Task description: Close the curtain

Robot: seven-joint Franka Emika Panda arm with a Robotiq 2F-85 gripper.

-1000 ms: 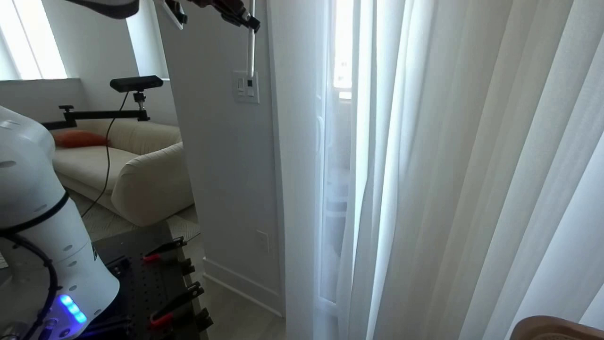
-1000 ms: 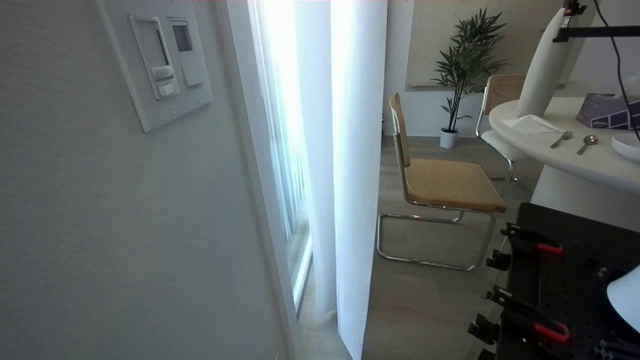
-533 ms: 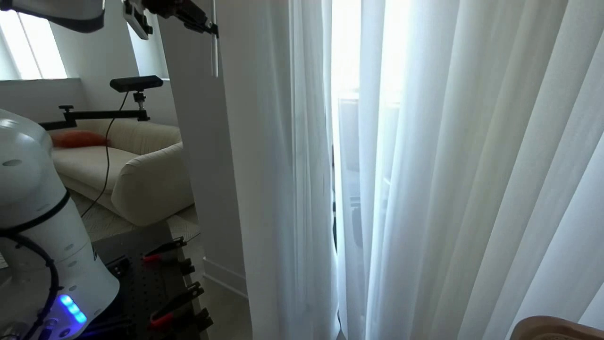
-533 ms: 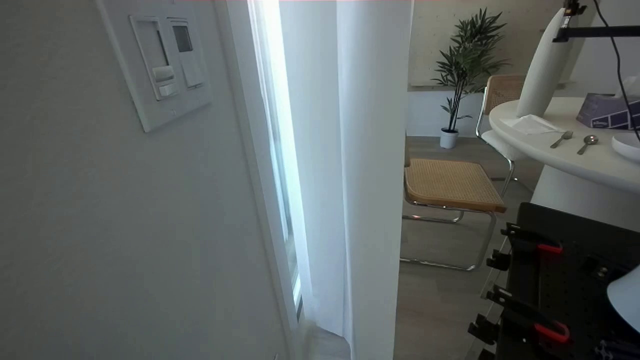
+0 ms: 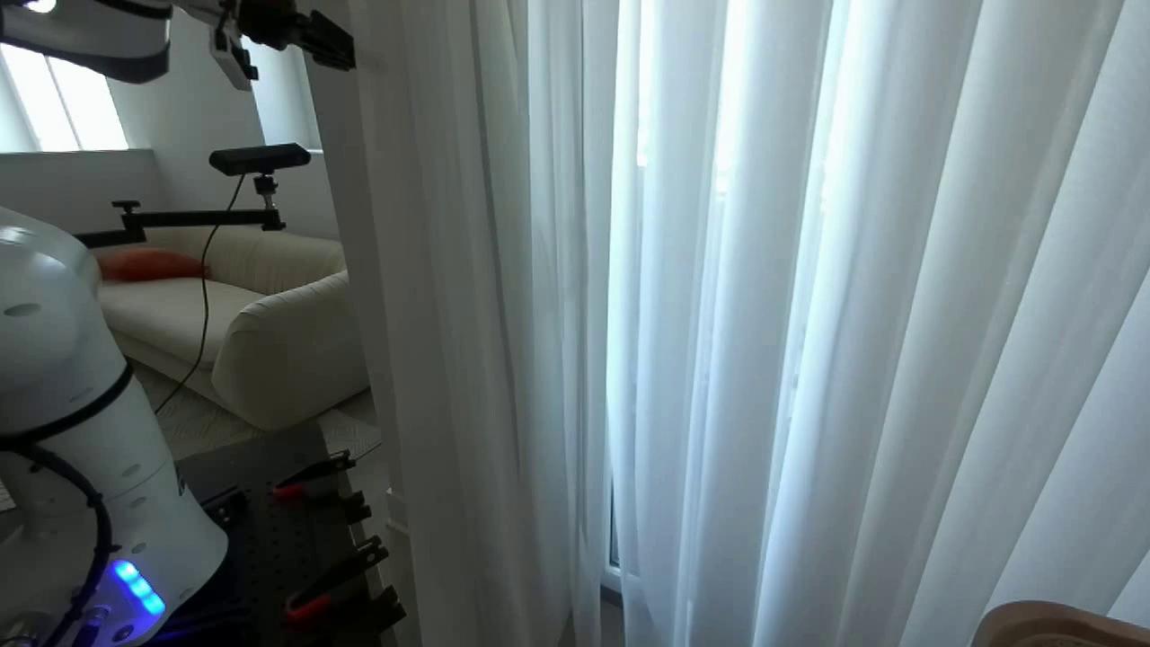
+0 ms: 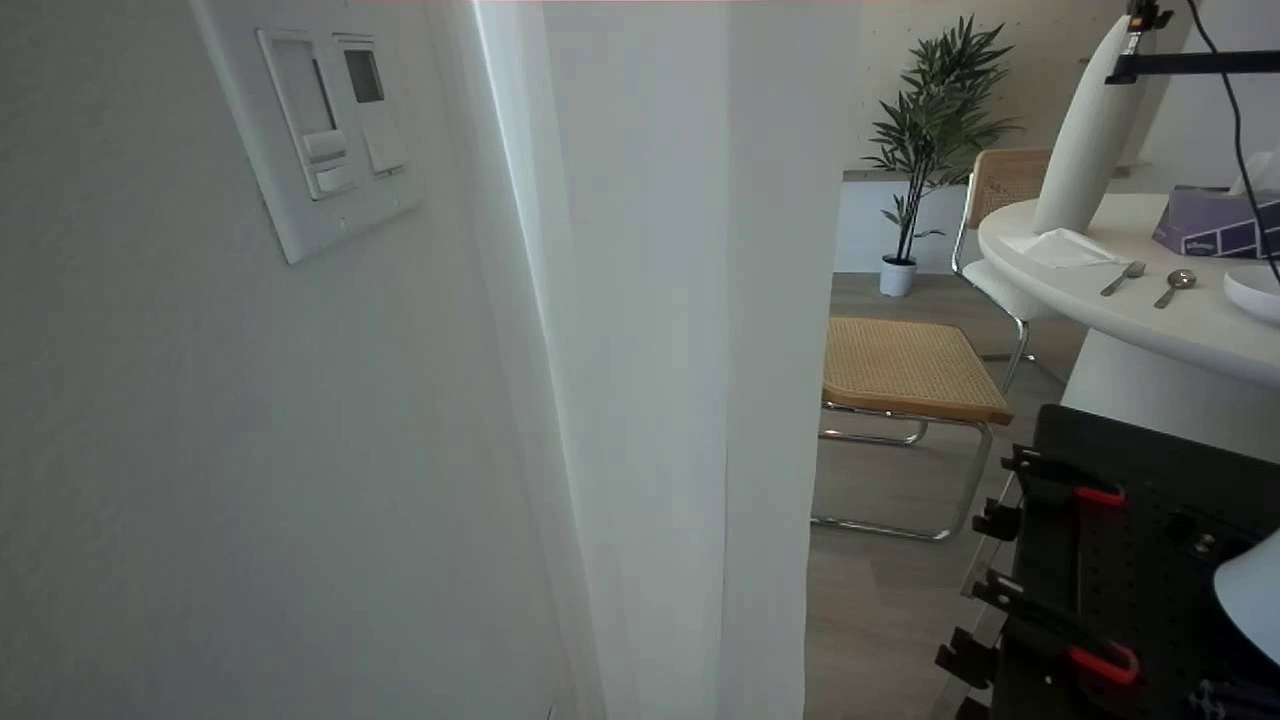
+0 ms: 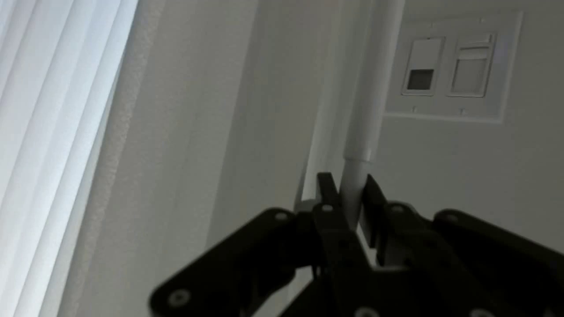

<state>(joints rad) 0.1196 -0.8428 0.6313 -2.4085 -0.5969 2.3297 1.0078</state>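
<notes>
The tool (image 7: 348,189) is gripping a white wand (image 7: 370,105). In an exterior view, the curtain (image 5: 737,314) is hanging right of the tool, pleats running vertically, left edge lying just beside the grip. Any remaining pull would presumably be running left there.

Orange cushion (image 5: 148,264) on cream sofa (image 5: 296,350); fork (image 6: 1123,279) beside spoon (image 6: 1179,282) (both on white table (image 6: 1205,322)).

I have the curtain wand (image 7: 373,88) in my gripper (image 7: 348,184). In the wrist view, the curtain (image 7: 66,88) hangs left of it, and the light-switch plate (image 7: 447,66) sits on the wall (image 7: 458,176) to its right. In an exterior view, the sofa (image 5: 292,337) stands lower, beyond it.
</notes>
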